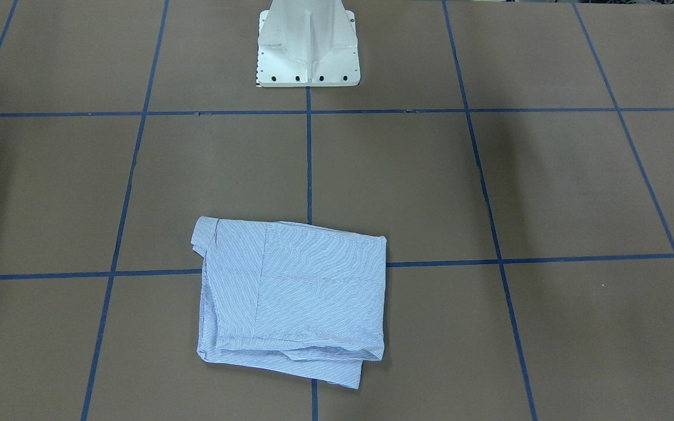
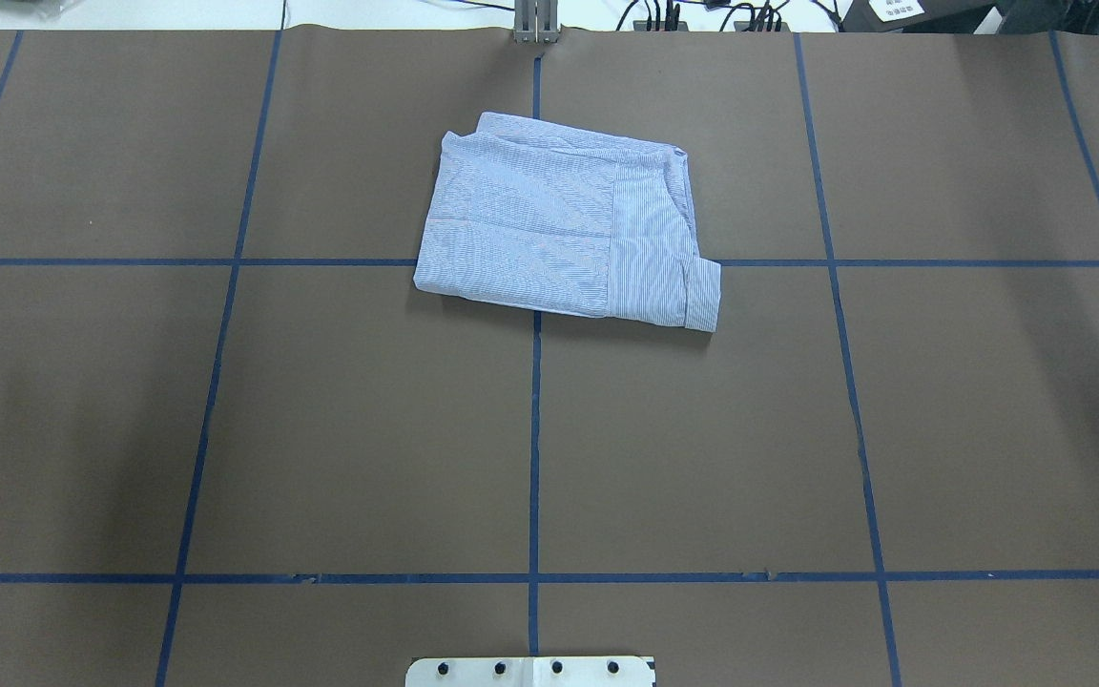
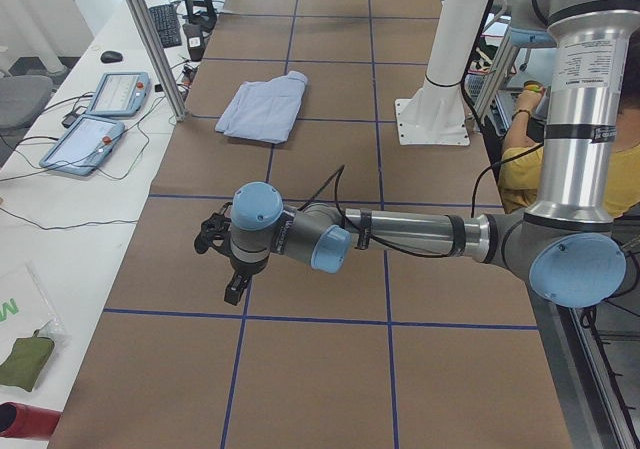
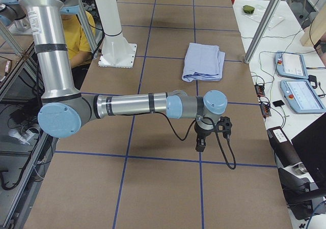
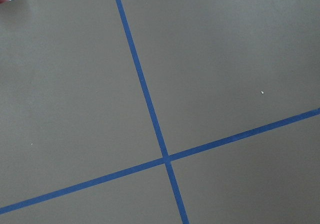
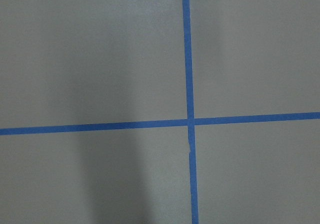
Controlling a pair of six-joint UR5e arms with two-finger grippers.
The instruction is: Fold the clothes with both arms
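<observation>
Left arm (image 3: 410,234) & right arm (image 4: 127,105): silver-grey tubes w/ round light blue joint caps (image 3: 258,207), black bands (image 3: 458,235) at the joints, and small printed labels (image 3: 580,64) on the upright sections. Each ends in black hardware, left gripper (image 3: 234,294) & right gripper (image 4: 200,146), w/ a thin black cable (image 4: 175,134) looping alongside. Base (image 1: 308,47) is a white pedestal on a flat plate w/ a row of dark bolt holes (image 1: 298,78).
</observation>
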